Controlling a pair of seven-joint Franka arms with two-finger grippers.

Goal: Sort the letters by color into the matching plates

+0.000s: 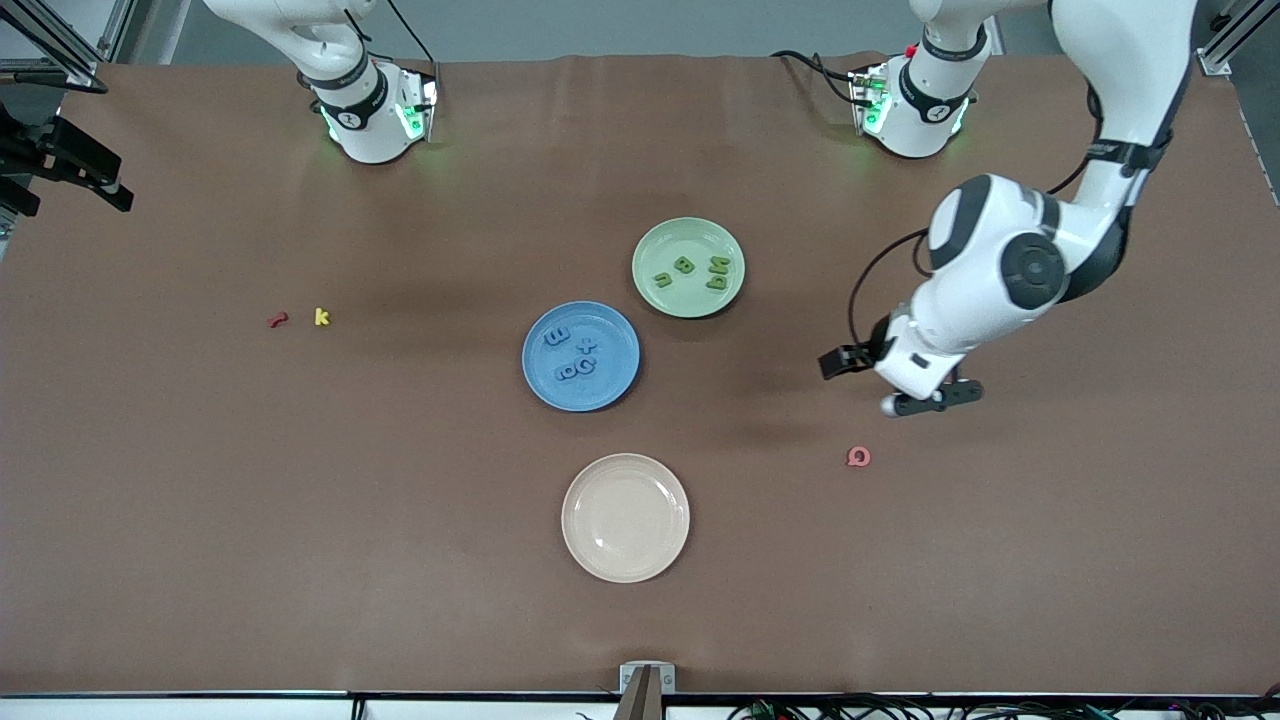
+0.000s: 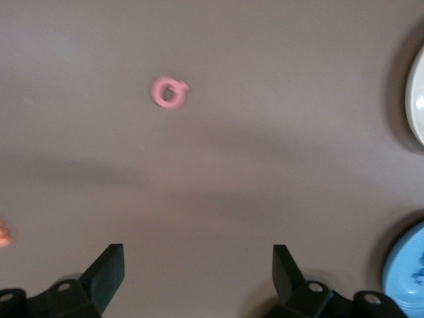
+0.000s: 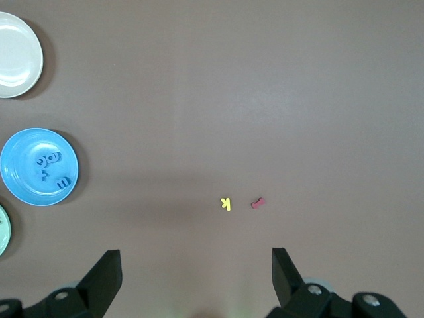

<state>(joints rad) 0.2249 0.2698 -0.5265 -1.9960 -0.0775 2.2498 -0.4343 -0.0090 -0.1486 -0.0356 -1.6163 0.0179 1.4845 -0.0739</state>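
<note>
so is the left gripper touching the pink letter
Apart. The left wrist view shows bare table between the open left gripper and the pink letter.

A robotics lab — aluminium frame rails (image 1: 60,40), cable bundles (image 1: 900,708), one brown-covered table (image 1: 200,500).

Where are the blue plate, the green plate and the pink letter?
blue plate (image 1: 612,385): front view, bare part near its rim.
green plate (image 1: 690,235): front view, bare part inside the rim.
pink letter (image 1: 858,457): front view, on its ring.
</note>
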